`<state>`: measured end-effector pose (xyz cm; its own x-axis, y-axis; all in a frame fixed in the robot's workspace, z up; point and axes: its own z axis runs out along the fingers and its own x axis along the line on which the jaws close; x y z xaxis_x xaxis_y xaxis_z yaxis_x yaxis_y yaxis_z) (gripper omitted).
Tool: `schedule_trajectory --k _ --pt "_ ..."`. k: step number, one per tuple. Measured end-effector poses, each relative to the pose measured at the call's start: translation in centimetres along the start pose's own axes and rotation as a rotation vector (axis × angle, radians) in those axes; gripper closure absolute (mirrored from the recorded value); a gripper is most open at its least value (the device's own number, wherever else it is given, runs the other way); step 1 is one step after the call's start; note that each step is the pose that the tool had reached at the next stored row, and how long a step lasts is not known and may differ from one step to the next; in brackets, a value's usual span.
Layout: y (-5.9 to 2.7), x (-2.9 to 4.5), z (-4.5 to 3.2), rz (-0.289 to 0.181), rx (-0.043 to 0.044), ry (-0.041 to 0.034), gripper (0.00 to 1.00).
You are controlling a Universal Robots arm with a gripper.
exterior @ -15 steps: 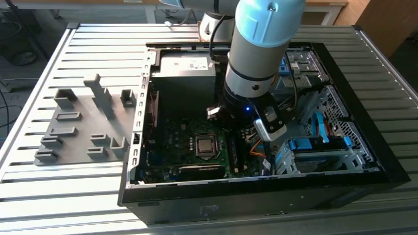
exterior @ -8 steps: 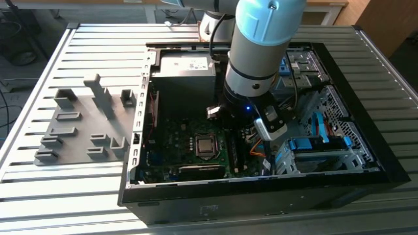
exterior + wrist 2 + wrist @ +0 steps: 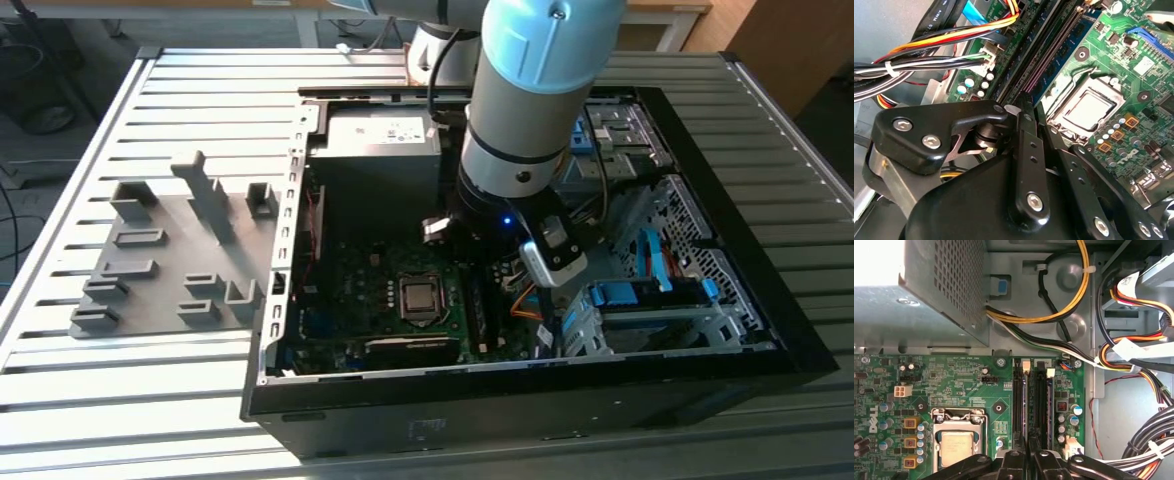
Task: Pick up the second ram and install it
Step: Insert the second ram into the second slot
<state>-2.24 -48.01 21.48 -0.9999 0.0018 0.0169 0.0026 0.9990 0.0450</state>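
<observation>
The gripper (image 3: pixel 1029 452) is a black, matte linkage claw with bolted pivot arms; in both wrist views its two slim fingers (image 3: pixel 1026 120) stand nearly together over the memory slots (image 3: pixel 1034 400). Whether anything is pinched between them cannot be told. The second ram (image 3: pixel 1061 65) appears as a thin, flat, blue-teal board edge lying along the slots, in line with the fingertips; it looks seated in a slot, though this is not certain.

The slots are long, narrow black channels with pale end latches, set in the glossy green motherboard (image 3: pixel 954 385). Beside them sits the square processor socket (image 3: pixel 956 442), with a dull metal lid and a steel retaining frame.

Bundled cables (image 3: pixel 1134 365), in yellow, orange, black and white, run past the slots, cinched with white ties. The grey power supply (image 3: pixel 929 300) has a perforated sheet-metal wall.

In the exterior view, the arm (image 3: pixel 534 100) reaches down into the open black computer case (image 3: pixel 534 400), which rests on a ribbed metal table (image 3: pixel 160 380). Grey plastic holder blocks (image 3: pixel 174 250) stand just beside the case, on the exterior view's left.
</observation>
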Motion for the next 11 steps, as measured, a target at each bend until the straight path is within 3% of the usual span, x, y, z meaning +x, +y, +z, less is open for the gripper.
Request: schedule_trajectory --k 11 --pt "-0.02 -0.01 0.50 -0.003 0.0001 0.0006 0.86"
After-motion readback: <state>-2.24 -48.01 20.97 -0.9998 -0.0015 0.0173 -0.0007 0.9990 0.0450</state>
